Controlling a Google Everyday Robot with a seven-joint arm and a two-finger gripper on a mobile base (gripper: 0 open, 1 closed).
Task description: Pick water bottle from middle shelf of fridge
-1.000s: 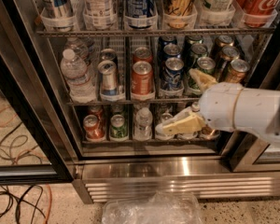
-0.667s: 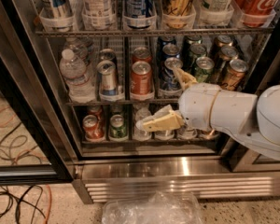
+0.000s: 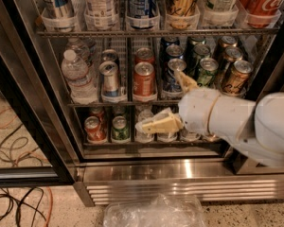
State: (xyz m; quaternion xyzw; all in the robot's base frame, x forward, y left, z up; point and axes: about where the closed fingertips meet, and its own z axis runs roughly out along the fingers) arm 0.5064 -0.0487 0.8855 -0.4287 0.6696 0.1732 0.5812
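The water bottle [image 3: 78,75], clear and ribbed with a white cap, stands at the left end of the middle shelf [image 3: 114,101] of the fridge [image 3: 146,170], with another bottle behind it. Silver, orange, blue, green and bronze cans fill the rest of that rack. My gripper [image 3: 169,103] is open and empty in front of the fridge, right of centre. Its lower finger [image 3: 156,125] points left before the lowest rack, and its upper finger [image 3: 184,80] lies over the blue can. The gripper is well to the right of the bottle, and my white arm [image 3: 246,122] hides the rack's lower right.
Tall cans [image 3: 142,1] fill the rack above, and small cans [image 3: 94,129] and a bottle the lowest rack. The dark door frame [image 3: 23,112] runs down the left. Cables [image 3: 14,202] lie on the floor at left. A crumpled clear plastic bag [image 3: 154,213] lies below the base grille.
My arm and gripper have moved left across the fridge front, from the right side toward the centre. The bottle and cans have not moved.
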